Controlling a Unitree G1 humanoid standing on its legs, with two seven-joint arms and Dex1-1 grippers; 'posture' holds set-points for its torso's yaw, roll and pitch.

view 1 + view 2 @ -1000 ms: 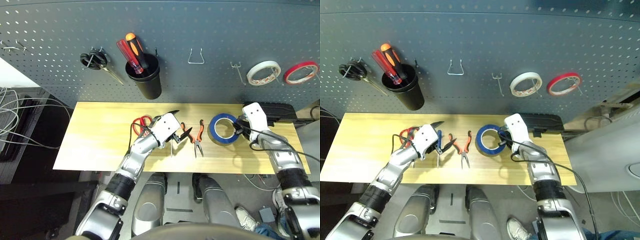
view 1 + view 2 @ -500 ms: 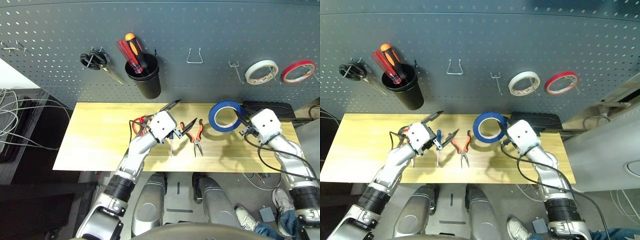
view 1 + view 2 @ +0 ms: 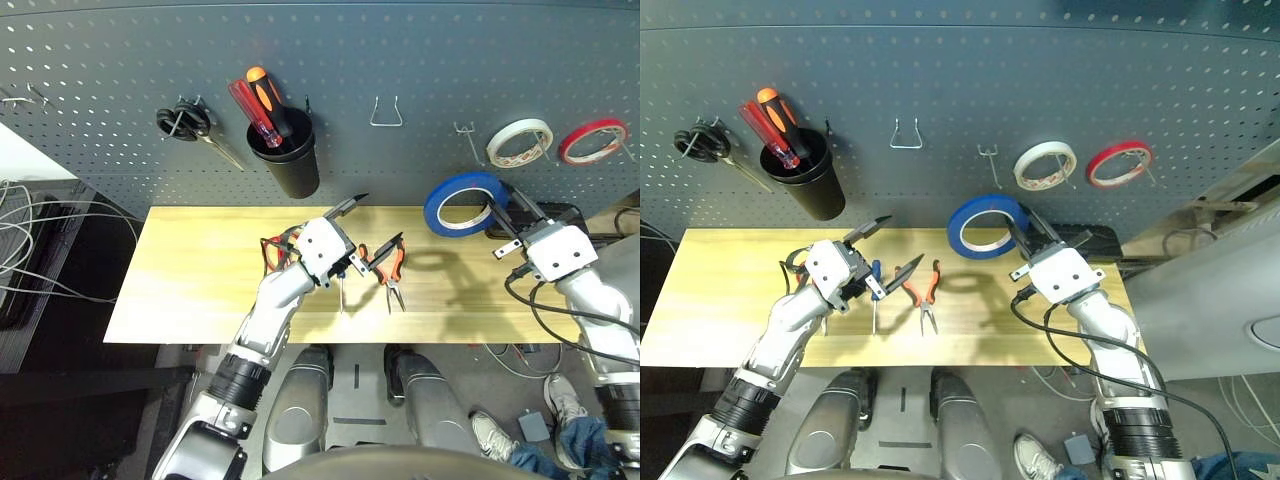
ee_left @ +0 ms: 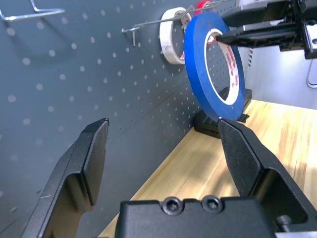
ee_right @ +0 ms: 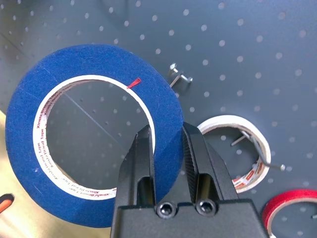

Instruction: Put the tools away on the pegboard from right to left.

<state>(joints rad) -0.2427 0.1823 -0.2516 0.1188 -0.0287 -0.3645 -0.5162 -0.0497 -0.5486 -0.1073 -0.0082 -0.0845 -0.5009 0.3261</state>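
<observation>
Now the right gripper (image 5: 166, 148) pinches the blue tape roll (image 3: 462, 204) by its band, up off the table (image 3: 200, 270) in front of the pegboard (image 3: 400, 50).

The roll hangs below and right of the empty U-shaped wire hook (image 3: 466, 133), with the white tape roll (image 3: 520, 143) and red tape roll (image 3: 593, 141) hung farther right. The left gripper (image 3: 367, 228) hovers with fingers spread wide, empty, over the middle of the table. Under it lie the pliers (image 3: 392, 270), the blue-handled screwdriver (image 3: 342, 283) and, partly hidden at its left, the red-handled scissors (image 3: 277, 250). On the board's left, a black cup (image 3: 290, 160) holds two screwdrivers, beside black-handled scissors (image 3: 190, 124).
</observation>
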